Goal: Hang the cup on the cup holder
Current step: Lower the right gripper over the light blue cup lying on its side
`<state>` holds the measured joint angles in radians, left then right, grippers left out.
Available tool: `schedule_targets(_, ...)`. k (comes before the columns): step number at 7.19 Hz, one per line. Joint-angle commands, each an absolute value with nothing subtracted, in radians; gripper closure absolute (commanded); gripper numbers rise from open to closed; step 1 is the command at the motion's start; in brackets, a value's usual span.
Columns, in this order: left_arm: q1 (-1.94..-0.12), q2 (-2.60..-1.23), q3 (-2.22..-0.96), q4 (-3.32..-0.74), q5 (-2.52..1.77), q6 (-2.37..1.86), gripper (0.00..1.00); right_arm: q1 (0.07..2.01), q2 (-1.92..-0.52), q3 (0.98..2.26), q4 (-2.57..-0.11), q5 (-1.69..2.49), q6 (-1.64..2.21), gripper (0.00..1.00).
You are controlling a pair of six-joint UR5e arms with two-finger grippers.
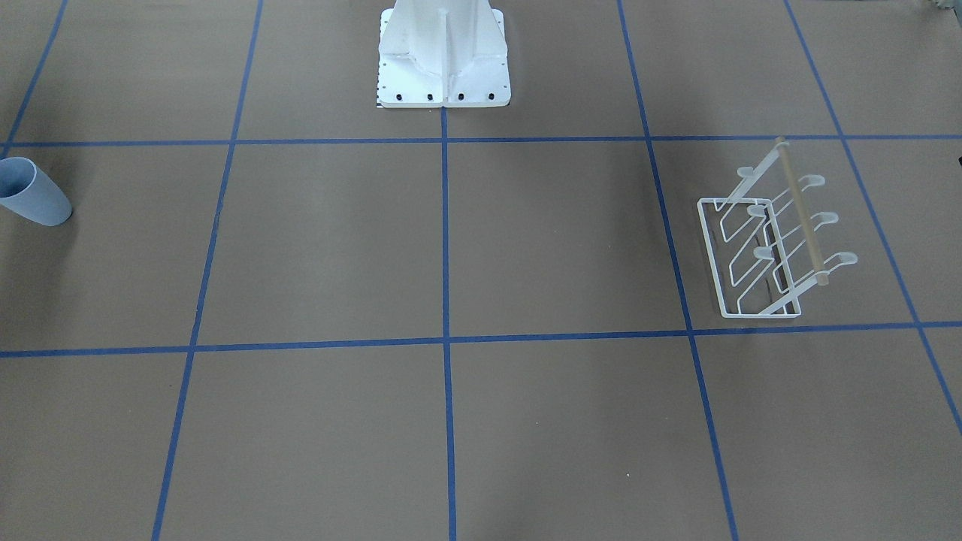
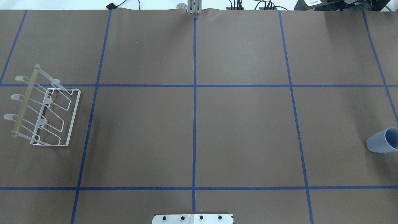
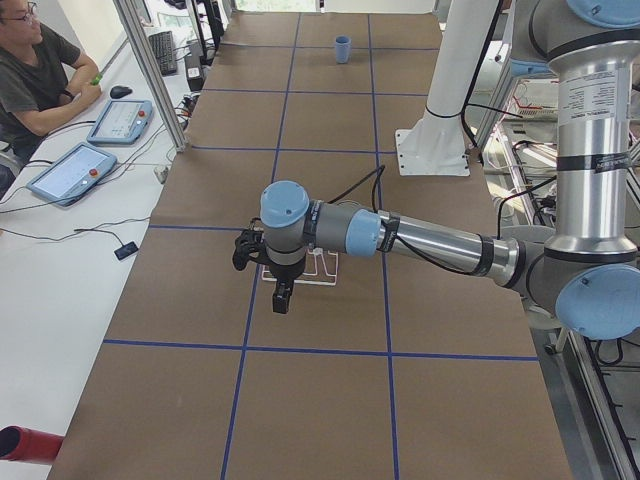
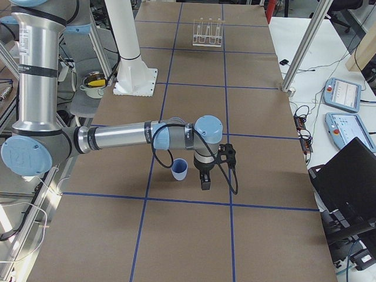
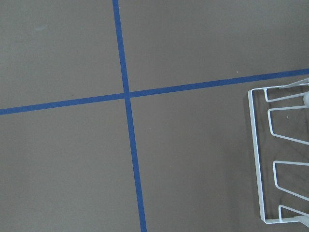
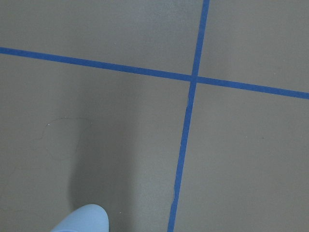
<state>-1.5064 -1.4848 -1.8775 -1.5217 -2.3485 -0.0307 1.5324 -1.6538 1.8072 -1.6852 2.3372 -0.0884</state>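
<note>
The pale blue cup (image 4: 180, 170) stands upright with its rim up near the table's right end. It also shows in the overhead view (image 2: 383, 140), the front view (image 1: 34, 197) and at the bottom edge of the right wrist view (image 6: 82, 220). My right gripper (image 4: 204, 183) hangs pointing down just beside it, apart from it; I cannot tell whether it is open. The white wire cup holder (image 2: 46, 115) with its wooden rod stands at the left end (image 1: 766, 248) (image 5: 280, 159), all prongs bare. My left gripper (image 3: 283, 302) hangs just beside it; I cannot tell its state.
The white bolted pedestal base (image 1: 443, 52) stands at the robot's side, mid-table. Blue tape lines grid the brown table (image 2: 242, 133). An operator (image 3: 30, 70) sits at a side bench with tablets (image 3: 70, 170). A red object (image 3: 25, 443) lies off the table's corner.
</note>
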Motion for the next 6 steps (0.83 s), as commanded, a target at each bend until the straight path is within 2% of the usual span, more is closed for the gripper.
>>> schedule_targets(1, -1.506, -1.476, -1.882, -1.560, -2.344, -0.012, 0.02, 1.531, -1.643, 1.808, -1.684, 2.336, -0.089, 0.00)
schedule_targets(6, -1.506, -1.474, -1.871, -1.568, -2.342, -0.023, 0.02, 1.529, -1.637, 1.799, -1.683, 2.338, -0.089, 0.00)
